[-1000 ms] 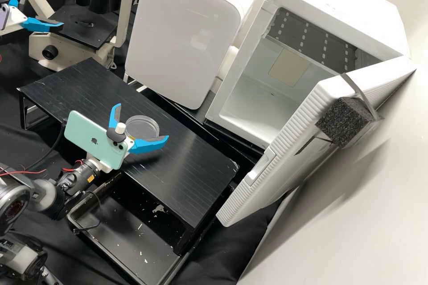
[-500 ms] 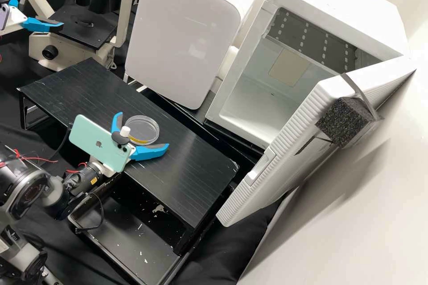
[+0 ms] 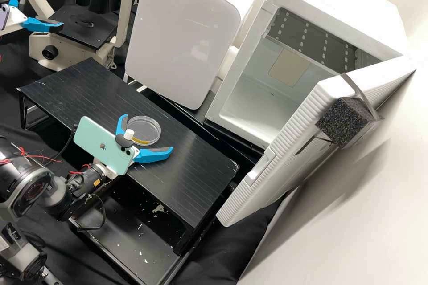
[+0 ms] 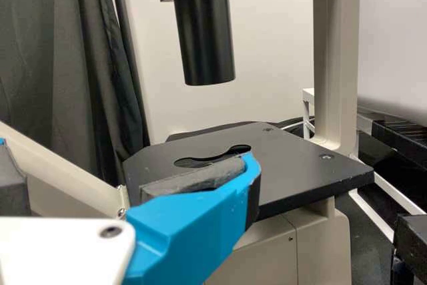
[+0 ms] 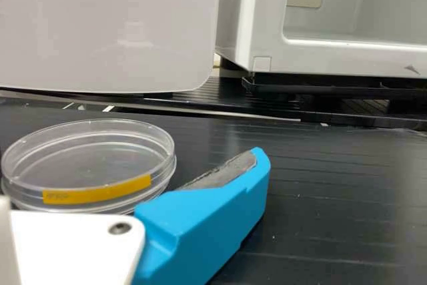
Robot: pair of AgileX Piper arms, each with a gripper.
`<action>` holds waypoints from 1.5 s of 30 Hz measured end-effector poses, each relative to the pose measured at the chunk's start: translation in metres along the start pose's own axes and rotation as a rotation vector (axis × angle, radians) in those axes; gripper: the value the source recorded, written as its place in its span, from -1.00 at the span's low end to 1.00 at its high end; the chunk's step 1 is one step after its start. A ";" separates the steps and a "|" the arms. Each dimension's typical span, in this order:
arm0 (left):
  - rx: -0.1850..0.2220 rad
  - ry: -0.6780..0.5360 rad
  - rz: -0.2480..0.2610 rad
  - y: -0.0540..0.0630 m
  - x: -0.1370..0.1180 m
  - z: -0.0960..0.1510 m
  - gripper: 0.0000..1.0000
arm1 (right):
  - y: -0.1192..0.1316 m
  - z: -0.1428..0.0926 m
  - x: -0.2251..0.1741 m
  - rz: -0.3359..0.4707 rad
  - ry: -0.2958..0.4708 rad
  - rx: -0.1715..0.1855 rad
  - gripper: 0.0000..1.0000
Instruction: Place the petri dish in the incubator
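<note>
The clear round petri dish (image 3: 147,124), with a yellow strip on its side, lies flat on the black raised bench top. My right gripper (image 3: 149,132) stands open at its near side, the dish partly between the spread fingers; whether they touch it I cannot tell. In the right wrist view the petri dish (image 5: 100,155) is beside one blue finger of the right gripper (image 5: 133,165). The white incubator (image 3: 249,98) has its door open. Over by the microscope, my left gripper (image 3: 44,9) is open and empty; the left wrist view shows the left gripper (image 4: 130,155) before the microscope's stage.
The incubator's open door (image 3: 276,151), with a black foam block (image 3: 343,122) strapped on, slants beside the bench's right end. A closed white cabinet (image 3: 183,35) stands behind the bench. The microscope (image 3: 84,26) is at the back left, and a dark tray (image 3: 133,236) lies below the bench top.
The right gripper has moved a little to the right and toward the bench's near side, fingers still apart. The petri dish has shifted slightly rightward. The left gripper has stayed put.
</note>
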 end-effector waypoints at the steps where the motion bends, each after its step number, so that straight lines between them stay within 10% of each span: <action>1: 0.000 0.000 0.000 0.000 0.000 0.000 1.00 | 0.000 0.000 0.000 0.001 0.001 0.000 -1.00; 45: 0.000 0.000 0.000 0.000 0.000 0.000 1.00 | -0.003 -0.004 0.000 -0.036 0.042 -0.004 -1.00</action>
